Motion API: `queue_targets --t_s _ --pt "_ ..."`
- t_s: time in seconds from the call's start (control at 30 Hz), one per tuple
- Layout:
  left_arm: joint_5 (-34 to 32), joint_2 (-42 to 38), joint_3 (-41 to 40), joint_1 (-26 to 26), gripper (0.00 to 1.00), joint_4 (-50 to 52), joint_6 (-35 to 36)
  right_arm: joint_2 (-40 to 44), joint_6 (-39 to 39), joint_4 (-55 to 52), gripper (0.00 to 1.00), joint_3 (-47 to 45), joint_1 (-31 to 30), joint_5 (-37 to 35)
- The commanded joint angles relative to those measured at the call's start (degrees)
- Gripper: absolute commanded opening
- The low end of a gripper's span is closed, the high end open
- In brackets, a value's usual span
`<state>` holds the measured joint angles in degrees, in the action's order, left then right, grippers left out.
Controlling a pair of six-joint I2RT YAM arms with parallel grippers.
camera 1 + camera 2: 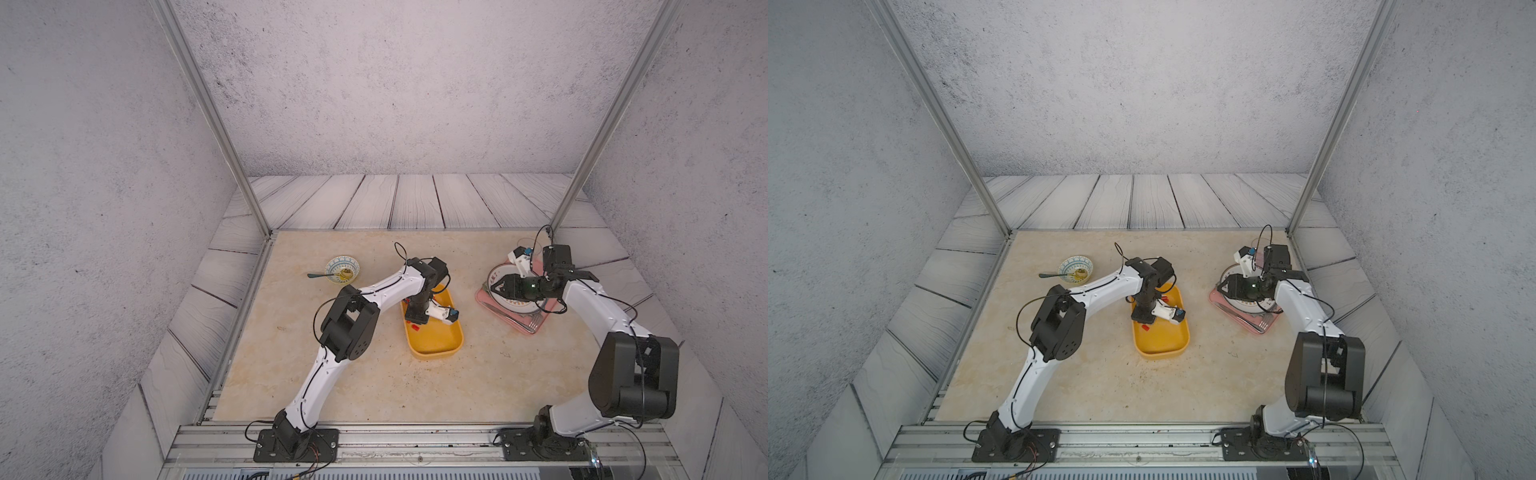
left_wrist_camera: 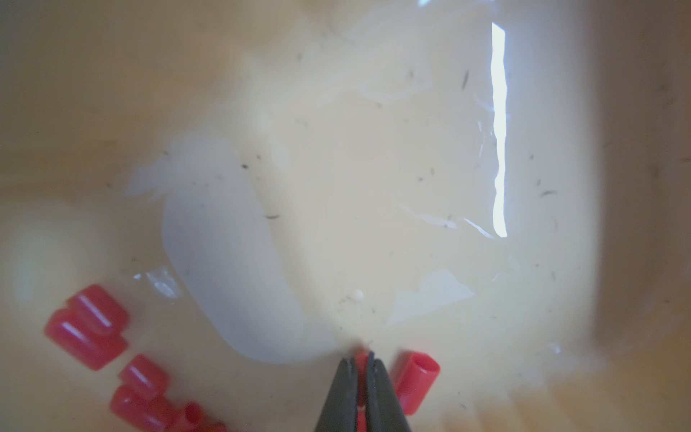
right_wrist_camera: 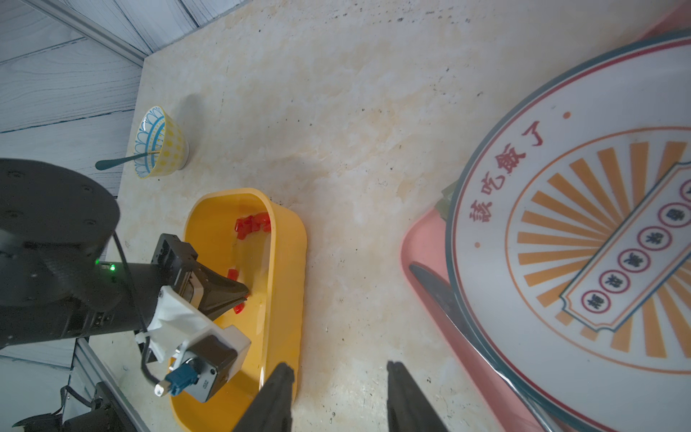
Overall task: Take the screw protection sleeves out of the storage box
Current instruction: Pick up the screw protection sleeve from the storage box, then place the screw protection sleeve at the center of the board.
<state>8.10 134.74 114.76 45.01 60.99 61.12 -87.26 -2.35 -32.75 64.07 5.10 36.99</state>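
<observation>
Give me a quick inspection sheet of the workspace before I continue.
Surface: beige marble-look tabletop, dark specks.
Job's things: yellow storage box on it; red screw protection sleeves inside the box, none seen outside.
Clutter: patterned bowl with spoon; pink tray carrying a plate, knife and fork.
Grippers: left gripper shut on one screw protection sleeve inside the box; right gripper open, empty, near the pink tray.
Cables: black cables loop off both arms, none seen snagged.
Surroundings: grey walls, aluminium posts; white wood-plank panels around the table.
</observation>
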Motion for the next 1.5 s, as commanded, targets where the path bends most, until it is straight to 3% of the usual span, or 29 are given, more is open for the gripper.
queue_targets --t_s 0.0,0.23,0.37,0.53,0.8,1.03,1.3,1.47 --pt "4.9 -5.0 2.0 -0.7 0.09 0.6 -4.4 -0.5 0.6 -0.9 0.45 0.4 0.3 0.9" --pt "11.8 -13.8 -1.6 -6.1 0.09 2.7 -13.8 0.1 1.8 -1.0 0.45 0.5 0.4 2.4" --pt "13.7 -21.1 -11.3 -13.0 0.09 -1.9 -20.1 0.4 7.5 -3.7 0.49 1.3 0.4 9.6" --pt "10.5 -25.2 -22.0 -19.5 0.1 -9.4 -23.7 0.2 15.3 -10.4 0.56 3.1 -2.1 14.6" --pt "7.2 -21.0 -26.3 -23.1 0.11 -13.8 -26.6 7.8 25.2 -8.7 0.63 -3.0 -20.4 -5.0" --pt "5.4 -16.0 -23.5 -23.0 0.11 -14.0 -27.2 7.0 27.0 -4.8 0.72 -4.0 -29.4 -13.3" --pt "3.5 -11.5 -21.0 -22.4 0.13 -14.0 -26.8 4.2 24.3 -3.4 0.75 -2.5 -34.3 -16.6" --pt "2.5 -11.2 -21.1 -22.3 0.31 -14.1 -26.4 3.2 24.1 -3.2 0.76 -2.4 -35.0 -17.3"
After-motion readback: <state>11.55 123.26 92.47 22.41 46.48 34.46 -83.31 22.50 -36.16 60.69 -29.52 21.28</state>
